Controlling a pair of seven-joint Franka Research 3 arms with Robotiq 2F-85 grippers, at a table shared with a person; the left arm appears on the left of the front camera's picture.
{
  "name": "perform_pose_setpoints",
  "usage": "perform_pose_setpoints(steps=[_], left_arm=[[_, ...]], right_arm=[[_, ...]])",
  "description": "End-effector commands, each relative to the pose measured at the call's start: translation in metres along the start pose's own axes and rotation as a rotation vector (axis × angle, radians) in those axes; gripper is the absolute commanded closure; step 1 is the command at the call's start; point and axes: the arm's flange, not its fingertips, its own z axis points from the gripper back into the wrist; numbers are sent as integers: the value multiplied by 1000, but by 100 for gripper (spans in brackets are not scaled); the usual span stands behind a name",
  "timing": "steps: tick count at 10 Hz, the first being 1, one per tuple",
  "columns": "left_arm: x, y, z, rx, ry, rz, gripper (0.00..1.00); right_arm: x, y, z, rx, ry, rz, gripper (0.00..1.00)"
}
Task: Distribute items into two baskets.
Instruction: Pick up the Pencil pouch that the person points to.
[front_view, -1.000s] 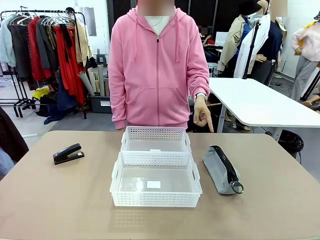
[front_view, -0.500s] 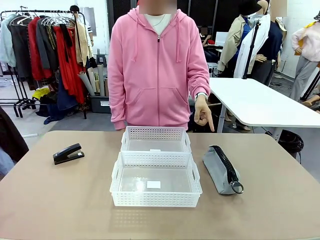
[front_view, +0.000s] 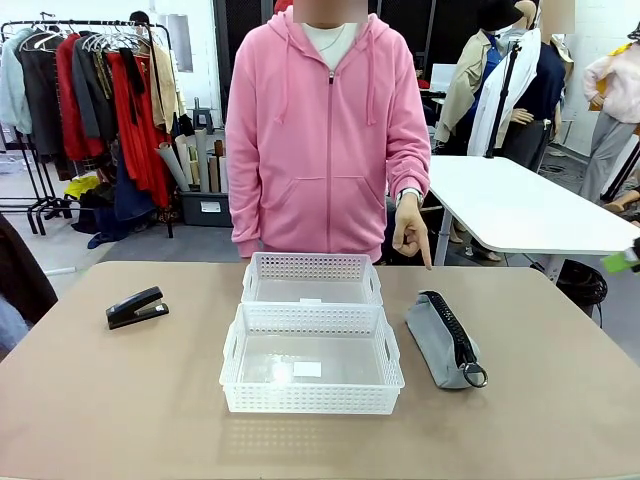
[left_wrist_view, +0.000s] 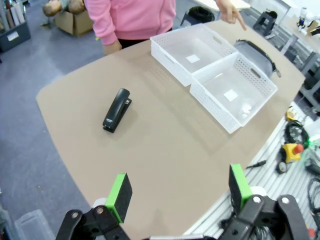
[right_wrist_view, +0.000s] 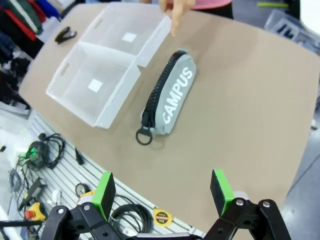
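Left gripper (left_wrist_view: 179, 189) and right gripper (right_wrist_view: 162, 191) released — holding nothing.
I noted the stapler (front_view: 137, 307) at 9 o'clock of the two baskets (front_view: 312, 400), the pouch (front_view: 444, 340) at 3 o'clock — a person's hand (front_view: 410, 228) pointed down near it.

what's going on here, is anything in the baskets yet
Nothing is held yet. A person's hand points down toward the grey fabric zip pouch, right of two empty white lattice plastic baskets. The small black stapler lies left of them. The robot's left hand and right hand both hang open.
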Motion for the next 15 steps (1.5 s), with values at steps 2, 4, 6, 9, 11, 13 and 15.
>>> perform_pose_setpoints(steps=[2,4,6,9,11,13,15], left_arm=[[1,0,0,-2,-4,-2,0],[1,0,0,-2,-4,-2,0],[1,0,0,-2,-4,-2,0],[1,0,0,-2,-4,-2,0],[1,0,0,-2,-4,-2,0],[1,0,0,-2,-4,-2,0],[1,0,0,-2,-4,-2,0]], right_arm=[[49,-5,-31,-50,49,-106,0],[77,-10,-59,-107,84,-233,0],[103,-11,-90,-179,169,-312,0],[132,-23,-140,-244,272,-334,0],[142,-27,-168,-278,311,-335,0],[149,-25,-197,-280,352,-304,0],[153,-18,-225,-272,393,-282,0]])
